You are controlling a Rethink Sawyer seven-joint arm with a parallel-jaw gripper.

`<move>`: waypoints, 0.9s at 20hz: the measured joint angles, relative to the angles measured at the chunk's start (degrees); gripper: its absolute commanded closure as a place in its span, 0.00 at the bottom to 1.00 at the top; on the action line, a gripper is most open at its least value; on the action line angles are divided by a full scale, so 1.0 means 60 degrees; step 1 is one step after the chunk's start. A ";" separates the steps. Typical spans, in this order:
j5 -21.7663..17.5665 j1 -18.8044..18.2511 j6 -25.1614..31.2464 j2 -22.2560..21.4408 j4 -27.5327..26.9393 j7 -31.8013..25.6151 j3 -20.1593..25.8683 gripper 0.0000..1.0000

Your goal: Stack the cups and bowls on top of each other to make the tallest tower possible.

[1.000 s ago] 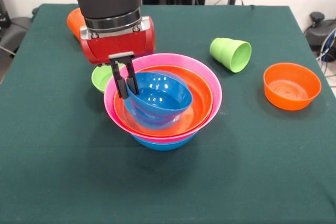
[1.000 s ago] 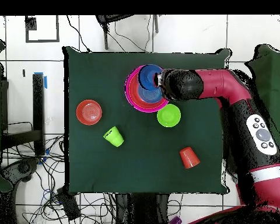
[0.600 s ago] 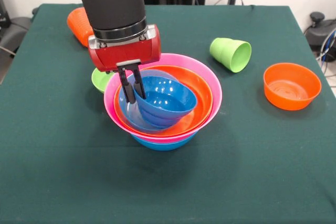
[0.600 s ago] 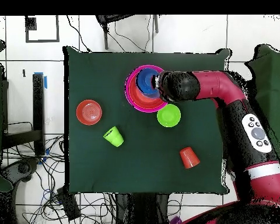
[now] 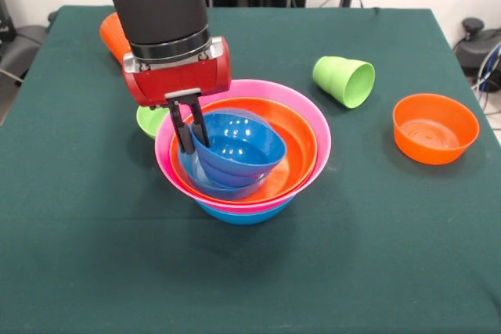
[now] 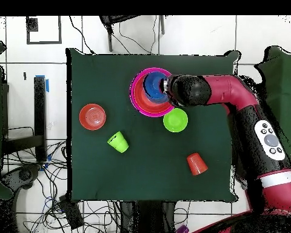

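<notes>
The small blue bowl (image 5: 235, 146) sits in the pincer (image 5: 190, 124), whose two black fingers are closed narrow over the bowl's rim, one inside the wall and one outside. From that grip the bowl hangs off to one side, tilted, its mouth turned partly up and away from the fingers, its low edge down inside the tower (image 5: 244, 193). It looks to me as if it rests on, or very nearly on, another blue bowl already nested there, though I cannot tell whether the two touch.

That is what the coming move seems to turn on: the bowl's centre lies sideways from the fingers, not under them, so letting go should tip it flat into the stack only if its bottom is already over the middle.

The stack itself is a big orange bowl (image 5: 301, 146) inside a pink bowl (image 5: 317, 127) on a wide blue bowl (image 5: 244, 214), directly under the pincer. Just behind it, close by the red wrist, a little green bowl (image 6: 175, 120) peeks out. Farther back lies the ribbed orange cup (image 5: 112, 34) on its side. Well off on the bowl's side lie the green cup (image 5: 344, 80), tipped over, and beyond it a small orange bowl (image 5: 434, 127), upright on the green table (image 5: 250, 279).

I can read no brand, label or writing on anything here.
</notes>
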 measured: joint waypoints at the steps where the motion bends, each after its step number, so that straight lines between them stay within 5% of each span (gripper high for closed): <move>1: -0.0004 -0.0032 0.0000 0.0000 0.0021 0.0000 0.0018 1.00; 3: -0.0016 -0.0117 -0.0002 0.0000 0.0086 0.0000 0.0069 1.00; 4: -0.0034 -0.0220 -0.0010 0.0001 0.0163 0.0000 0.0150 0.00; 18: -0.0107 -0.0338 -0.0010 0.0025 0.0217 0.0000 0.0435 0.00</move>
